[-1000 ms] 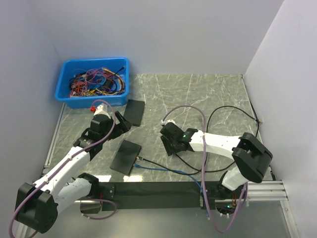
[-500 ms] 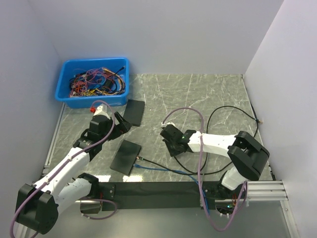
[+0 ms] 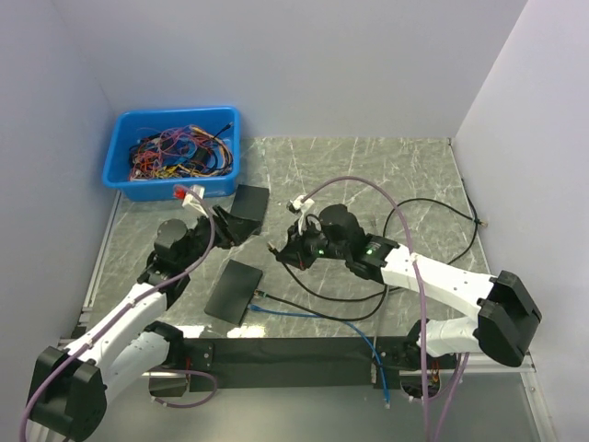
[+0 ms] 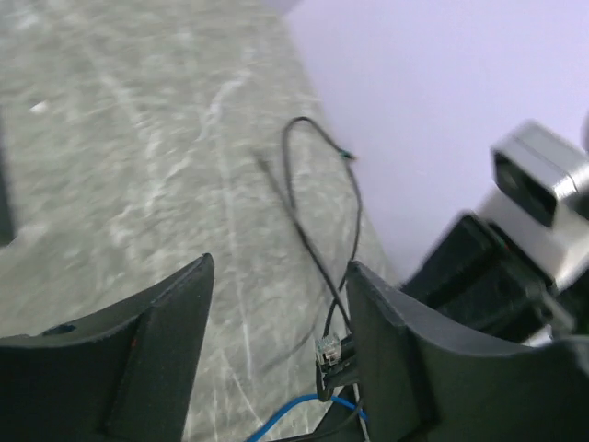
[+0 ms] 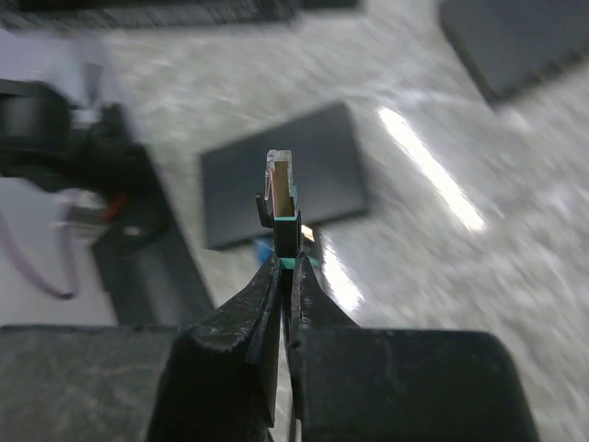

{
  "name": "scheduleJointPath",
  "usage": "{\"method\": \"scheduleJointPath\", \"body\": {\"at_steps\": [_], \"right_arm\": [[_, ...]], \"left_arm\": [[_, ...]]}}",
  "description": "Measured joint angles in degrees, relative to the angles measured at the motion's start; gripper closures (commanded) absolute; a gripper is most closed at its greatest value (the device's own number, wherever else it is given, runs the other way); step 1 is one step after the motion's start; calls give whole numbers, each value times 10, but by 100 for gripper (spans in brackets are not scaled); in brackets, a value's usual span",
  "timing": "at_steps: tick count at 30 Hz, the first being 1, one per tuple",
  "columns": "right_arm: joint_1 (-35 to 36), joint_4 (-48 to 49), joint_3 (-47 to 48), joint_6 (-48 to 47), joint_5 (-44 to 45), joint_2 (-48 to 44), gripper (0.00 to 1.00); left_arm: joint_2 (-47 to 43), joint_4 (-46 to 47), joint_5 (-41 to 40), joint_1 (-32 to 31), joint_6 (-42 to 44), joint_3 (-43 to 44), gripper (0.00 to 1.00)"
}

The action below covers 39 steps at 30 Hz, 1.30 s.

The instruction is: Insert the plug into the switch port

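Upright, pale-tipped plug [image 5: 280,195]; teal-banded

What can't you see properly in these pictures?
Ports on the near black box: too small from the top; blurred in the right wrist view, partly behind the plug.
Whether the left gripper touches the far black box: top view, black on black.
Wires in the blue bin: tangled, too small.
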Motion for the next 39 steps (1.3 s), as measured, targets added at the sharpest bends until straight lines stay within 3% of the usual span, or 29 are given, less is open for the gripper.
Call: {"method": "scheduleJointPath", "body": {"at_steps": [6,14,39], "right_arm": [[-43,91,1,19,-141,15,100],[-68,154,1,56,-224,48,100],[-74,214,10,98,-266,82,100]], "left_arm": [[-3,156,75,0,-37,-56,39],[-40,209,109,0,-47,-74,40],[-37,217,133,0,-46,-80,55]]}}
